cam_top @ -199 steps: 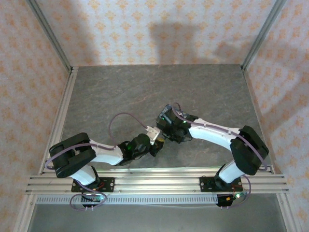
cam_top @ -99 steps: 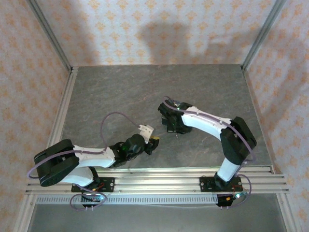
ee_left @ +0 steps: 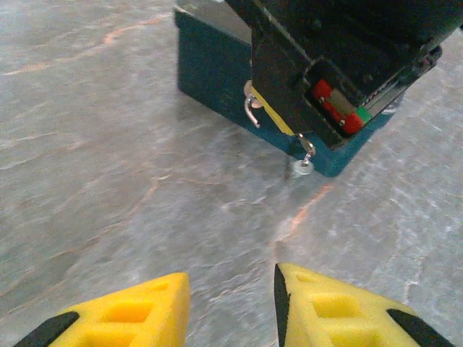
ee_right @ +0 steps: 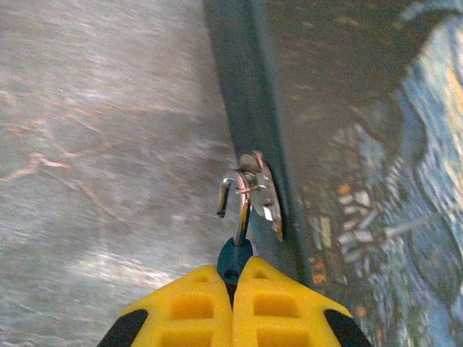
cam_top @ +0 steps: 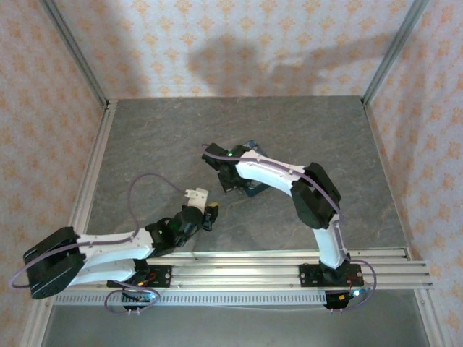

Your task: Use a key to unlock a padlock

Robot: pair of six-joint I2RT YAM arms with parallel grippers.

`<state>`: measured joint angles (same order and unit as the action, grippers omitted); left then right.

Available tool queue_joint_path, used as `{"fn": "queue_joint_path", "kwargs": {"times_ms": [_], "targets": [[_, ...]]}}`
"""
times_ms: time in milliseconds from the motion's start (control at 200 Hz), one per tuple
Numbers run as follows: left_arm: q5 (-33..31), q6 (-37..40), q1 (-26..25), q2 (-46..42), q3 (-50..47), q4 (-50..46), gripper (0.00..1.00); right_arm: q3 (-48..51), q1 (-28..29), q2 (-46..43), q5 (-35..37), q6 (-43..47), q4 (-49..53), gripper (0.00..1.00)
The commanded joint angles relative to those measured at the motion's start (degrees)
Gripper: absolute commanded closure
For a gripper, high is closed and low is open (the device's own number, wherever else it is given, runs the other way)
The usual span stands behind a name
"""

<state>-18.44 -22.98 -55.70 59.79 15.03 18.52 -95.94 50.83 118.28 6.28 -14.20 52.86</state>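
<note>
**Tools drawn apart since a second ago**

A second ago the two tools met tip to tip near the middle of the table (cam_top: pixel 166 137). Now the left tool (ee_left: pixel 231 289) has pulled back to the near left, its arm stretched low. The right arm has swung left against the blue box (ee_left: pixel 210 72).

The left tool's yellow foam wedges stand spread with nothing between them. The right tool (ee_right: pixel 235 278) is pressed together, pinching the padlock (ee_right: pixel 235 259). This is a small dark blue body whose thin steel shackle (ee_right: pixel 226 196) hooks at the metal hasp (ee_right: pixel 262 189) on the box's side wall.

The key (ee_left: pixel 307 150), a pale sliver, shows at the box's lower corner, its ring by the grey, veined, stone-look table.
</note>
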Motion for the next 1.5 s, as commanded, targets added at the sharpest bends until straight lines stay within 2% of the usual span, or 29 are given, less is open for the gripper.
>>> {"fn": "queue_joint_path", "kwargs": {"times_ms": [0, 195, 295, 390, 661, 941, 1126, 1251, 1496], "targets": [[-8.1, -3.7, 0.4, -7.9, -2.8, -8.7, 0.63, -6.2, 2.6, 3.5, -0.7, 5.1, 1.6, 1.0], [-10.2, -5.1, 0.4, -23.5, -5.9, -19.6, 0.64, -11.2, 7.5, 7.5, -3.1, 6.5, 1.8, 1.0], [-10.0, -5.2, 0.5, -28.2, -6.5, -22.1, 0.64, -7.2, 8.2, 5.5, -5.1, 4.7, -0.4, 1.0], [-9.7, -5.1, 0.6, -28.7, -6.0, -22.6, 0.64, 0.2, 7.6, 1.5, -5.5, 2.2, -3.8, 1.0], [-4.5, -3.4, 1.9, -16.6, 0.6, -20.6, 0.63, 15.4, -1.3, -8.8, -10.3, -1.5, -9.6, 1.0], [7.2, -4.8, 7.7, -2.7, 9.5, -20.3, 0.64, 15.6, -9.9, -11.4, -14.1, 1.9, -10.4, 1.0], [16.2, -5.0, 11.0, 3.1, 14.0, -19.4, 0.64, 14.9, -11.2, -12.5, -15.4, 1.6, -11.3, 1.0], [22.3, -6.2, 13.4, 6.3, 17.0, -18.7, 0.64, 15.9, -11.2, -13.5, -19.0, 0.7, -13.8, 1.0], [24.4, -6.3, 15.1, 9.1, 20.9, -19.9, 0.64, 19.8, -13.5, -15.4, -23.2, -2.1, -18.7, 1.0]]}}
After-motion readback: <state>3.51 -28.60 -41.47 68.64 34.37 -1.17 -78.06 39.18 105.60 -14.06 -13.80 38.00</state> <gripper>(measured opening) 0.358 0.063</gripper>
